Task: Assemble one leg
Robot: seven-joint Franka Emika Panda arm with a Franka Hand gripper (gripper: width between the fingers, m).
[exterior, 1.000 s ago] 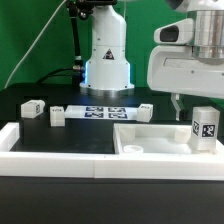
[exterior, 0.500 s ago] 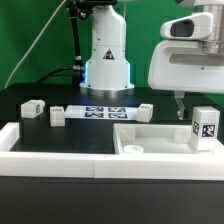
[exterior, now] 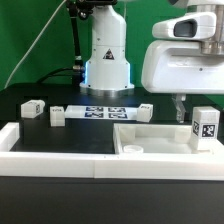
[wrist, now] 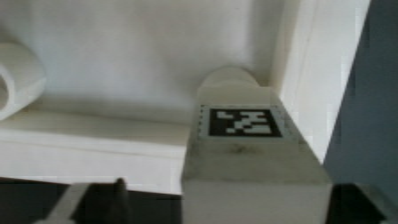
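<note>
One leg (exterior: 205, 127), a short white block with a square tag, stands upright in the corner of the white panel (exterior: 150, 137) at the exterior view's right. My gripper (exterior: 196, 110) hangs over it, with one dark finger (exterior: 178, 106) beside the leg; the other finger is hidden there. In the wrist view the leg (wrist: 246, 140) sits between the two fingertips of the gripper (wrist: 228, 200). There is a gap between the leg and one finger (wrist: 103, 198), and the leg is close to the other. The jaws are open.
Three more tagged legs (exterior: 31, 108) (exterior: 57, 115) (exterior: 145, 110) lie on the black table near the marker board (exterior: 100, 112). A long white rail (exterior: 60, 150) runs along the front. The robot base (exterior: 107, 60) stands at the back.
The gripper's housing has shifted slightly toward the exterior view's left. The leg and the other parts have not moved.
</note>
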